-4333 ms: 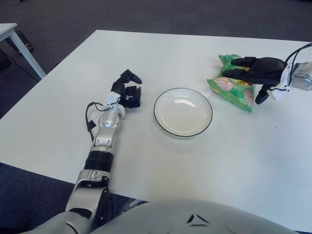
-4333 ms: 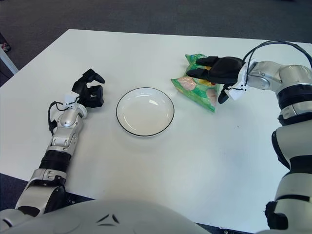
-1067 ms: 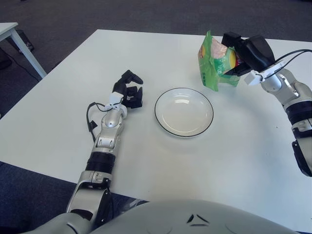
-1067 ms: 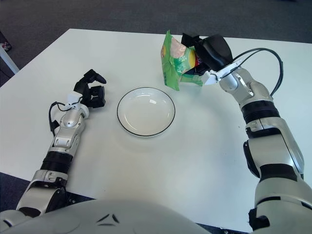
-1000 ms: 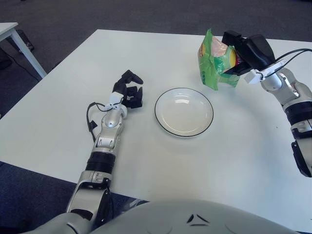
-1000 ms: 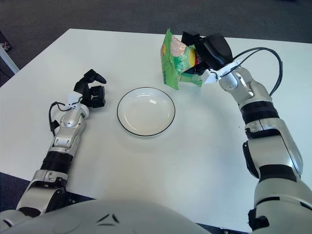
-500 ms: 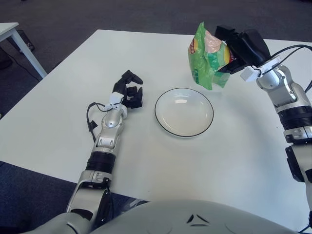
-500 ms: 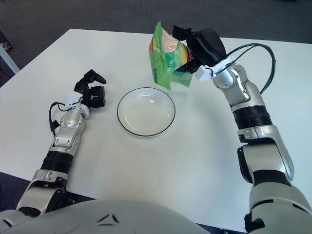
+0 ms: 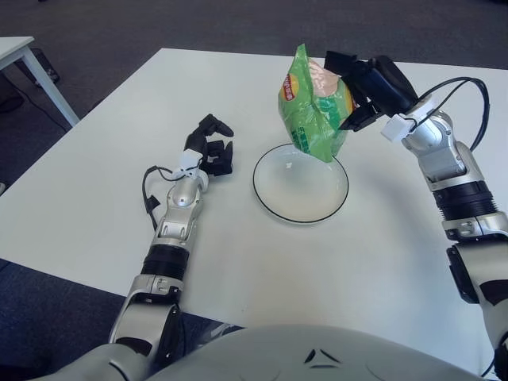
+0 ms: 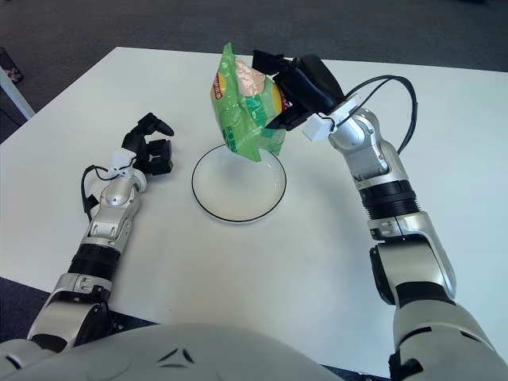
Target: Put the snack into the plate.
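- One green snack bag (image 9: 312,107) hangs upright over the plate (image 9: 301,208), pinched at its upper right side by the right hand (image 9: 367,83), so it can drop straight in.
- Left hand (image 9: 210,152) sits curled and empty, left of the plate, out of the way.

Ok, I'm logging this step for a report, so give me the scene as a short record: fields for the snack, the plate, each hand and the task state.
snack: green snack bag, held in the air, hanging over the far part of the plate
plate: white plate with dark rim, nothing lying in it, on the white table
right hand: right hand grips the bag's upper right side
left hand: left hand, fingers curled, idle, left of the plate
task state: bag not yet released
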`<state>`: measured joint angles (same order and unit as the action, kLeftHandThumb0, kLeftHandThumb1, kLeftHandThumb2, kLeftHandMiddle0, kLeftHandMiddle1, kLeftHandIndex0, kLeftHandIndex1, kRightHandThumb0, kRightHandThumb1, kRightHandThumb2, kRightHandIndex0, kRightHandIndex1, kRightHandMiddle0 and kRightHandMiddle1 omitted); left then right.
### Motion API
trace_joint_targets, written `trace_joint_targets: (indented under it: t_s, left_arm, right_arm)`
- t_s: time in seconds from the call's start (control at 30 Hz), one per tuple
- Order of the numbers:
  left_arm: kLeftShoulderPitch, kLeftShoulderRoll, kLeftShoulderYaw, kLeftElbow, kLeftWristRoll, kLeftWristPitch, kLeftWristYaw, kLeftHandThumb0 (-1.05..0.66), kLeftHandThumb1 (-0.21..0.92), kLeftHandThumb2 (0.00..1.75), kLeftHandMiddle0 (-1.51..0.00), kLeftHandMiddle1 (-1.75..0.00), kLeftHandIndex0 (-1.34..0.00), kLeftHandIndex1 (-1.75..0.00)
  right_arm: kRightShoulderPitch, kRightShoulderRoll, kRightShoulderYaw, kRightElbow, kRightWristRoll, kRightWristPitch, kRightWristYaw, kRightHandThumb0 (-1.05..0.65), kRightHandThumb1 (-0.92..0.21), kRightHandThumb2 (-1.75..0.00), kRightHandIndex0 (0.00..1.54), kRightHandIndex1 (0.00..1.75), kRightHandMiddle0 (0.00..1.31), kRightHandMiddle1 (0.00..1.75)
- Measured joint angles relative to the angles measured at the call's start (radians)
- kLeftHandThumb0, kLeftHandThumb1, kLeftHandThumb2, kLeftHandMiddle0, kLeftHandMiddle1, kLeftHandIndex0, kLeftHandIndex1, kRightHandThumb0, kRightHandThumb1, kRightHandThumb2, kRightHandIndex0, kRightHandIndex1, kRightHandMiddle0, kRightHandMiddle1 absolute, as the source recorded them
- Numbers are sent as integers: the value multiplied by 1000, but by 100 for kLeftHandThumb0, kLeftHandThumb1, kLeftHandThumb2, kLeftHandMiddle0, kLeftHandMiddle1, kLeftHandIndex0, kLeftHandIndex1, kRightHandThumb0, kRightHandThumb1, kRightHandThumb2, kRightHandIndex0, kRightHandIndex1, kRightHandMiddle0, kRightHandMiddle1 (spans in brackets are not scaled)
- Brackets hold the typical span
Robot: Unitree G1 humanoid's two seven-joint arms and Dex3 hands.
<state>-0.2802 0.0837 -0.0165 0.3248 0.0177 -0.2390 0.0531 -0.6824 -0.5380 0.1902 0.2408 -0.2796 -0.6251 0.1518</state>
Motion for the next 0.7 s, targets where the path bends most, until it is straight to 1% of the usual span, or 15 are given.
trace_joint_targets:
  t_s: [0.2, 0.37, 0.53, 0.7]
  left_arm:
    - [-2, -2, -1, 3, 2, 0, 7, -46, 36, 126, -120, -175, -57, -175]
    - [-2, -2, -5, 3, 10, 0, 17, -47, 36, 126, -120, -175, -57, -175]
    - [-3, -2, -8, 6, 22, 0, 23, -47, 36, 126, -120, -175, -58, -175]
    - [-6, -3, -10, 10, 31, 0, 33, -46, 36, 126, -121, -175, -57, -175]
  right_arm:
    - [7, 11, -2, -12, 41, -31, 52, -50, -28, -135, 138, 175, 64, 175]
    - [16, 28, -2, -15, 41, -81, 61, -51, -25, -139, 138, 175, 67, 175]
    - [17, 32, 4, -15, 32, -135, 84, -51, -24, -140, 137, 175, 68, 175]
    - [3, 20, 43, -3, 41, -191, 179, -50, -27, -136, 132, 175, 65, 175]
